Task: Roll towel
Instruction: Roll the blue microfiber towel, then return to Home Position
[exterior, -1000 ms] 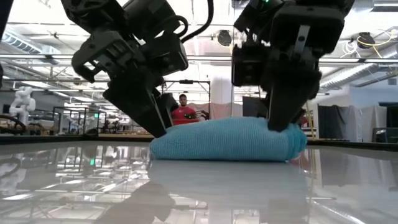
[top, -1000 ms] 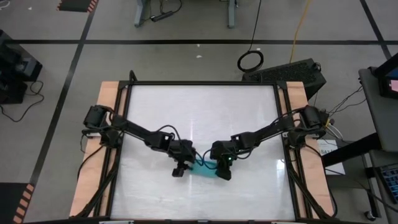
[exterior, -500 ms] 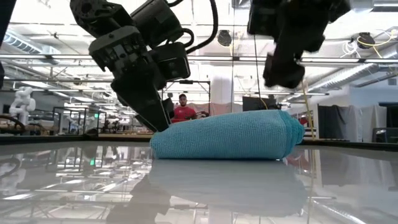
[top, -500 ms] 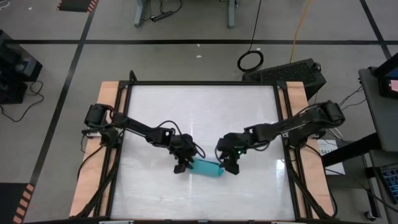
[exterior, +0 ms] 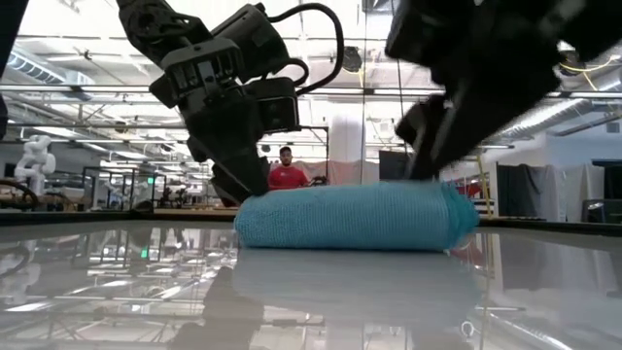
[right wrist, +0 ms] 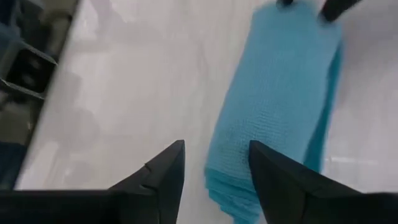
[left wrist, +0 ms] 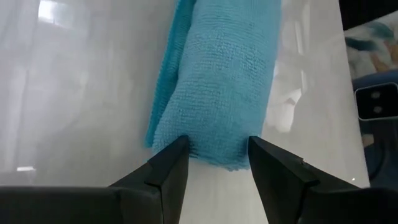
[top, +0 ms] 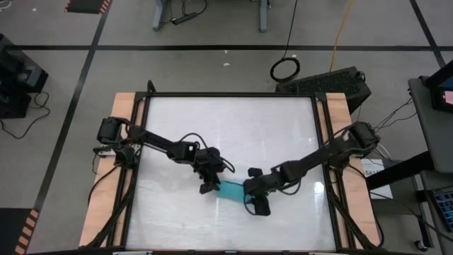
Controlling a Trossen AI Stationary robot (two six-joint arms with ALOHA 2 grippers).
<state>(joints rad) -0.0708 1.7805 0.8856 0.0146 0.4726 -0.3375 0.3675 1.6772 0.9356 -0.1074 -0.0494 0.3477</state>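
towel (top: pixel 232 190) (rolled) | between left tool (top: pixel 208 185); right tool (top: pixel 256 205)

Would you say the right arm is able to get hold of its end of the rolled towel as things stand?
Probably yes. The right gripper hangs open directly over the near end of the towel, with nothing between them. The left gripper sits at the opposite end, out of its way.

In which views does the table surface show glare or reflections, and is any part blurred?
Low view: the glossy table mirrors the towel and the ceiling lights; the right arm looks motion-blurred. High view: a pale glare streak runs down the table. Left wrist view: a bright patch beside the towel.
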